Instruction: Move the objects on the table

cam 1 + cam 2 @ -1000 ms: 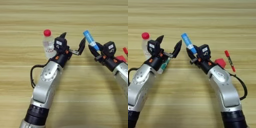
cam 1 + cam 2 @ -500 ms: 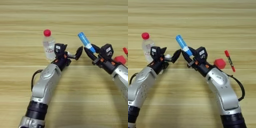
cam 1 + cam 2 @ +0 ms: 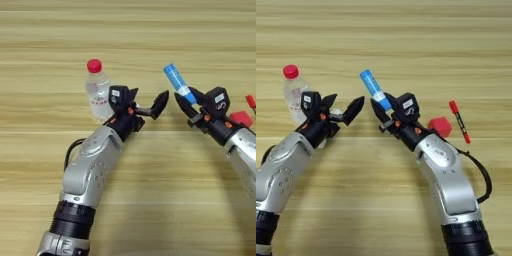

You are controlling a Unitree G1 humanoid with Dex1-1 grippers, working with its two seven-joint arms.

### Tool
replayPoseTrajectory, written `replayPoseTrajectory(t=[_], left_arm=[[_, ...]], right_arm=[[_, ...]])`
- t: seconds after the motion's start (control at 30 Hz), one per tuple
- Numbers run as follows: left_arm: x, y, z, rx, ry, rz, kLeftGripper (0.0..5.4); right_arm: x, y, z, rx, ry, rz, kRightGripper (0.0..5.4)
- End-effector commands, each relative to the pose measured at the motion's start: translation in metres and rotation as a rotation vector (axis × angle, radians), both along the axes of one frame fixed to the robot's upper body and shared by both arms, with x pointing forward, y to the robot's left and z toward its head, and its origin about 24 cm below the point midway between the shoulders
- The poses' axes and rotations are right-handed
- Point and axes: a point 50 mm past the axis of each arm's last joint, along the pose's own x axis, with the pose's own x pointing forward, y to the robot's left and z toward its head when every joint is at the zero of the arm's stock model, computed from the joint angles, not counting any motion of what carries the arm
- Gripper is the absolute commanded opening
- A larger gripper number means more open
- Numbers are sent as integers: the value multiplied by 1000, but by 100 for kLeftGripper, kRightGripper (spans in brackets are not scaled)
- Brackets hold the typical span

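A blue tube [image 3: 372, 86] stands tilted up and to the left, with my right gripper [image 3: 383, 109] shut on its lower end above the table [image 3: 150, 30]. My left gripper [image 3: 146, 102] faces it from the left with its fingers open and nothing between them, a small gap from the right fingertips. A clear plastic bottle with a red cap [image 3: 97, 90] stands upright just behind the left gripper. A small red cube [image 3: 440, 126] and a slim red-and-black marker [image 3: 458, 121] lie to the right of the right wrist.
Both silver forearms reach in from the bottom edge, the left arm [image 3: 90, 170] and the right arm [image 3: 448, 180]. A black cable loops beside each arm.
My left gripper has sunk a little and stays open. The right gripper carried the blue tube slightly left, then back right. The bottle, cube and marker have not moved.
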Motion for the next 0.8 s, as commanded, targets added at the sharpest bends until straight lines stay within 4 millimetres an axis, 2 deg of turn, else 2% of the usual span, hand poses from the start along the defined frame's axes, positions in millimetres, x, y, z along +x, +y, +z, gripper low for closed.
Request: replayPoseTrajectory(t=[0.03,0.17,0.47,0.8], left_arm=[[-1,-8,3,-22,-1,-25,540],[-1,-8,3,-26,0,-26,540],[-4,-12,3,-91,41,-70,540],[-5,-13,2,-192,127,-117,540]], right_arm=[[8,-6,3,-18,-26,-27,142],[12,-9,0,-23,-20,-35,142],[11,2,-24,-49,51,24,142],[7,10,-30,-53,57,74,142]])
